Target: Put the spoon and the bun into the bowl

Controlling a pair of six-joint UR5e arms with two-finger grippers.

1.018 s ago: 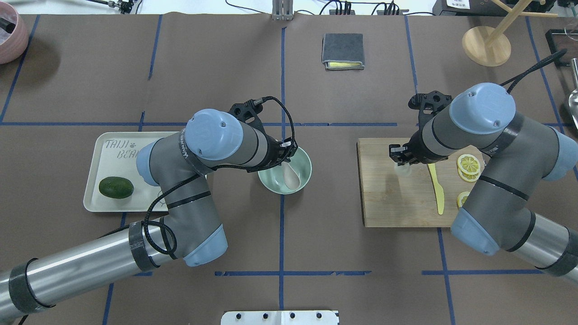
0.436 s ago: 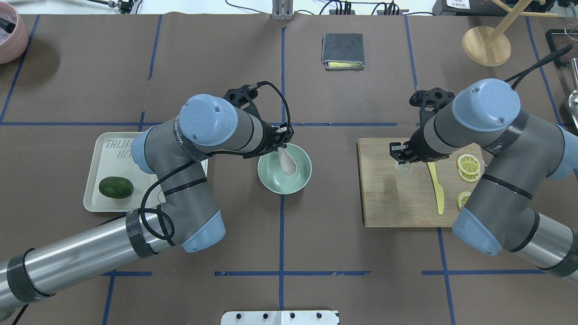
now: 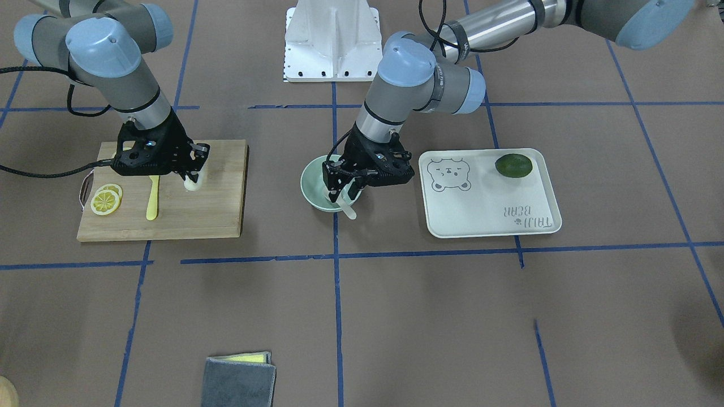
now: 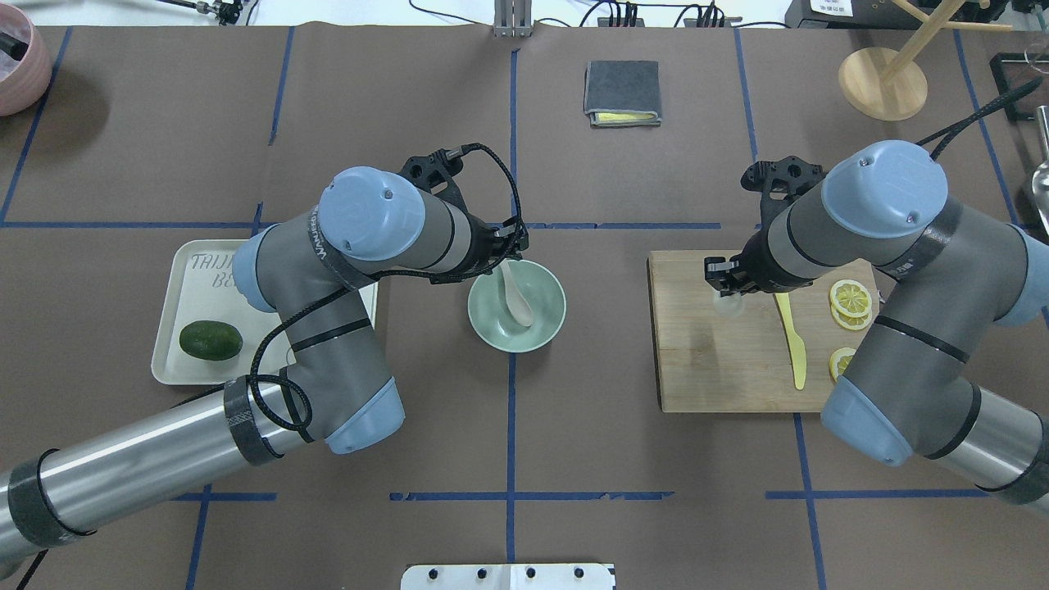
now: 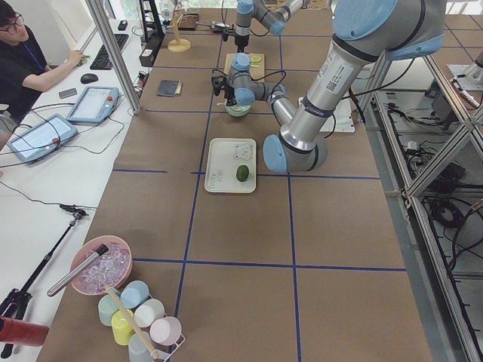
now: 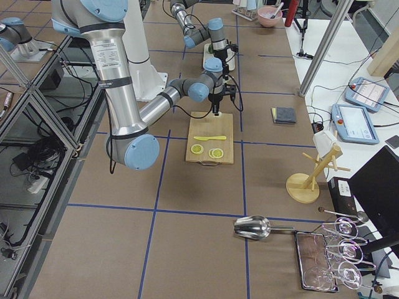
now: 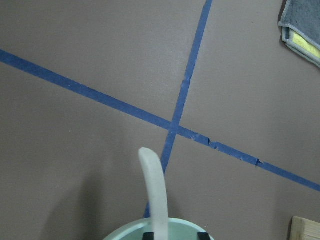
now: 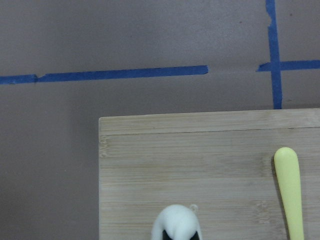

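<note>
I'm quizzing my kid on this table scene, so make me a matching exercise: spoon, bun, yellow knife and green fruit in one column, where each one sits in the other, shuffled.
1 spoon
2 bun
3 yellow knife
4 green fruit

A on the white tray
B in the bowl
C on the cutting board, at the right gripper
D on the cutting board, beside the lemon slices

Pairs: 1-B, 2-C, 3-D, 4-A

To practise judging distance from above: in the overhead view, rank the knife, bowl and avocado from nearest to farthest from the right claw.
1. Knife, beside the right claw on the board.
2. Bowl, table centre.
3. Avocado, on the far-left tray.
</note>
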